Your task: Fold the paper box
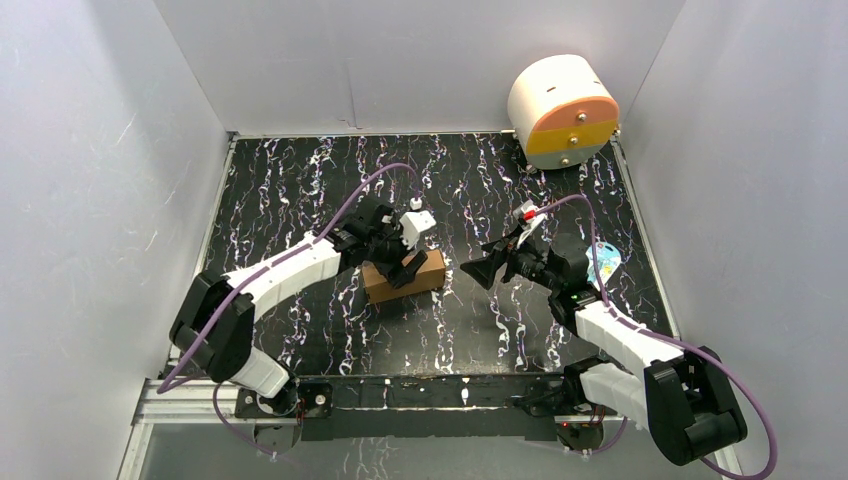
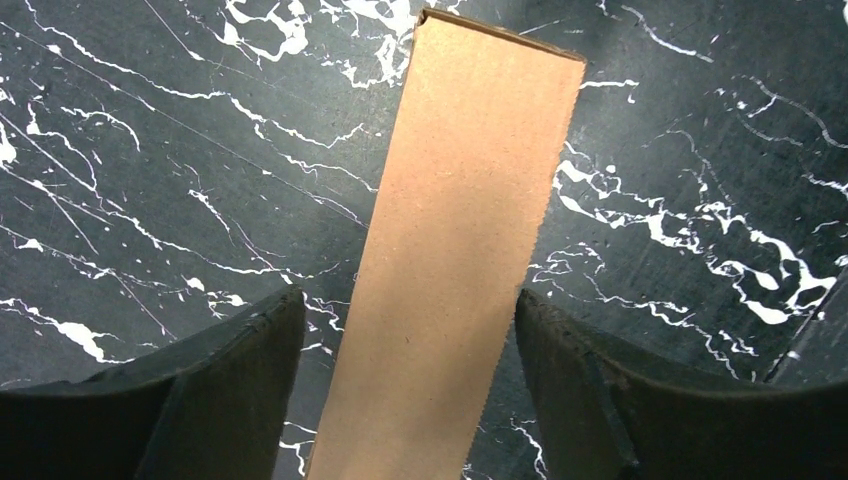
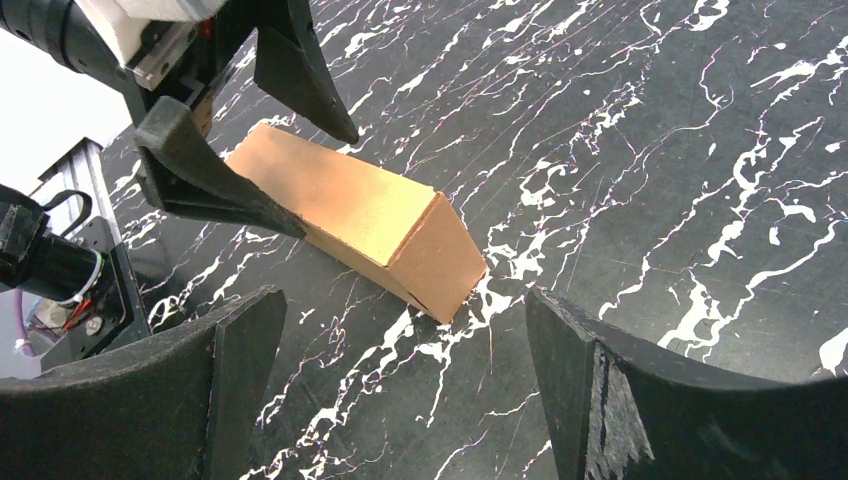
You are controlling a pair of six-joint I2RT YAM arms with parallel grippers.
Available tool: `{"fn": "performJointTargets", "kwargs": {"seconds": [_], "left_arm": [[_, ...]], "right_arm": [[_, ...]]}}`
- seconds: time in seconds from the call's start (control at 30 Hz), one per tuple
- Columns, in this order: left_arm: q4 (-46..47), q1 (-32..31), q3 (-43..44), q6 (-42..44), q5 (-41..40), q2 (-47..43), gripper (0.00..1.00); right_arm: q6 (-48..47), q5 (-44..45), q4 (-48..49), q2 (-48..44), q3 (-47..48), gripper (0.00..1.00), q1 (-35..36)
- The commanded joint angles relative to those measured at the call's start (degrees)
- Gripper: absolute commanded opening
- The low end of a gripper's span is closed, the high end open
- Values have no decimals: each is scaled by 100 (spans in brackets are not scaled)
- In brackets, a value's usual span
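I am holding my left claw (image 2: 408, 298), jaws apart, astride the paper box (image 3: 350, 205), a closed carton lying in the middle of the table (image 1: 300, 180), and my right claw (image 3: 402, 298) wide open near its end; the folding looks nearly done, calling for a gentle squaring squeeze.

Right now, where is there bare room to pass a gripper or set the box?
Bare: the table along the back wall, left of the white cylinder; also between the paper box and the front rail. Crowded: mid-table, where the left gripper straddles the box, right gripper open beside it.
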Motion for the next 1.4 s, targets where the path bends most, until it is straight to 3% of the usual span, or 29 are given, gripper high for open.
{"fn": "performJointTargets", "kwargs": {"seconds": [0.0, 0.2, 0.33, 0.43, 0.73, 0.9, 0.97, 1.03, 1.13, 1.37], "left_arm": [[-71, -31, 263, 358, 167, 99, 69], [-4, -228, 299, 747, -67, 22, 49], [545, -443, 21, 1286, -606, -234, 35], [1033, -558, -177, 1843, -1008, -329, 31], [3954, -652, -1636, 4004, -1281, -319, 31], [4952, -693, -2243, 4315, -1303, -197, 31], [5113, -780, -2449, 4356, -1309, -218, 32], [5128, -905, -2613, 4369, -1362, -285, 40], [5094, -1042, -2796, 4236, -1468, -436, 44], [4747, -1294, -2952, 4087, -1858, -775, 63]], "right_arm": [[-29, 66, 384, -52, 5, 99, -23], [-36, 74, 389, -90, -17, 99, -21], [-39, 79, 391, -163, -29, 99, -23], [-51, 128, 397, -258, -79, 99, -19], [-211, 513, 299, -952, -303, 99, -24], [-293, 967, 207, -1560, -521, 99, -19], [-302, 1072, 190, -1688, -562, 98, -25], [-317, 1122, 159, -1738, -566, 99, -24], [-332, 1157, 136, -1765, -577, 99, -26], [-380, 1333, -29, -2025, -570, 99, -21]]}}
